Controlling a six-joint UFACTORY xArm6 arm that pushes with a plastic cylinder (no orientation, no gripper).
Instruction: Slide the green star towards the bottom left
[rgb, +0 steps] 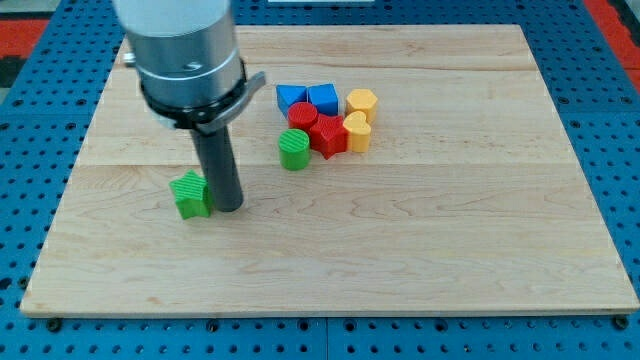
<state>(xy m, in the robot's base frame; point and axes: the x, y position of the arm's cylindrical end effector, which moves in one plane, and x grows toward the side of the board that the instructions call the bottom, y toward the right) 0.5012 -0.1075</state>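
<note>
The green star (190, 194) lies on the wooden board (400, 230), left of the middle. My tip (229, 208) rests on the board right against the star's right side, touching or nearly touching it. The dark rod rises from there to the grey arm body at the view's top left.
A cluster of blocks sits right of the rod, toward the view's top: a green cylinder (294, 149), a red cylinder (303, 116), a red star (329, 135), two blue blocks (291, 97) (322, 97) and two yellow blocks (361, 102) (357, 131).
</note>
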